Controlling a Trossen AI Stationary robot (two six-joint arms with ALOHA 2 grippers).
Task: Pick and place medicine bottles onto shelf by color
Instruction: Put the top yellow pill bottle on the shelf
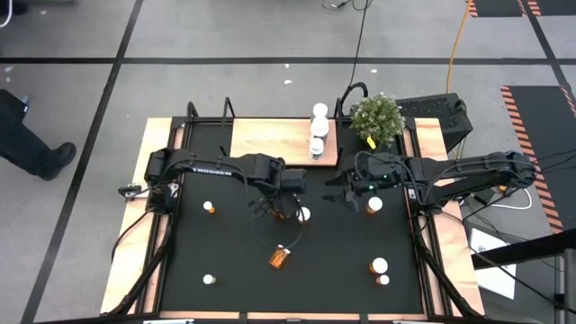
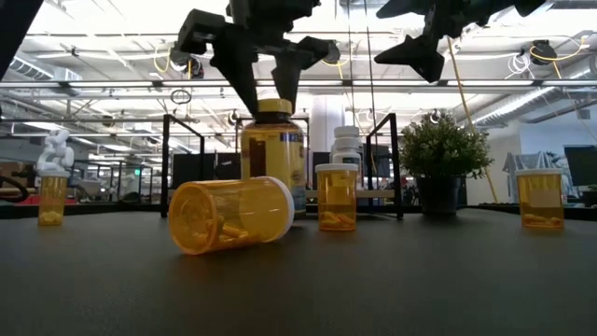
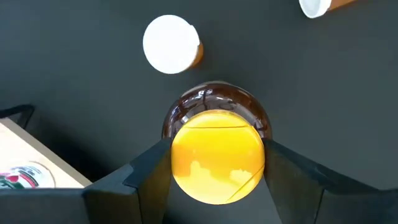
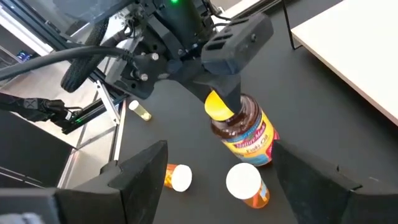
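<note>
Amber jar (image 4: 244, 134) with yellow lid (image 3: 217, 156), label reading "Nature Made", stands upright mid-mat, just near of the shelf (image 1: 270, 141). Left gripper (image 3: 217, 163) sits directly above it, fingers (image 3: 146, 175) clamped on the lid's two sides. Right gripper (image 1: 339, 193) hovers to the jar's right, jaws wide, empty.

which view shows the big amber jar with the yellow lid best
The right wrist view: the large amber yellow-lidded jar stands upright, label readable, left gripper fingers on its lid. The left wrist view shows mostly the lid, the low view its front, and the high view hides it.
</note>
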